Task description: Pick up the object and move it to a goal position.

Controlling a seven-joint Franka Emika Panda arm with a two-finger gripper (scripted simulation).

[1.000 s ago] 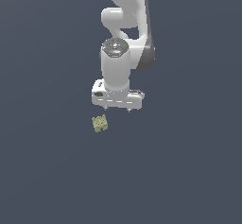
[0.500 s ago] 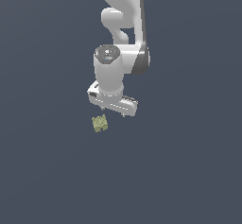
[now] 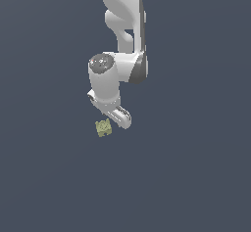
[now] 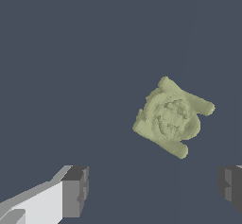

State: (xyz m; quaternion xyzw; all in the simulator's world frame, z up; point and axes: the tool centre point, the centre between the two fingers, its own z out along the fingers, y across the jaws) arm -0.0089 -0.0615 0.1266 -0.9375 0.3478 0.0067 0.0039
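Observation:
The object [image 3: 103, 127] is a tiny olive-yellow, mottled, roughly cube-shaped block lying on the dark grey floor. In the wrist view the object [image 4: 171, 116] lies ahead of the fingers, nearer the one finger [image 4: 230, 187] than the other [image 4: 75, 190]. My gripper [image 3: 112, 115] hangs just above the block and slightly to its right in the exterior view. The gripper [image 4: 152, 190] is open wide and empty, and nothing sits between its pads. The white arm [image 3: 122, 40] rises straight up behind it.
The floor [image 3: 196, 177] is a plain dark grey surface all around. No other object or edge shows in either view.
The hand has moved down and toward the exterior view's left, closer to the block, and the wrist has turned. The block has not moved.

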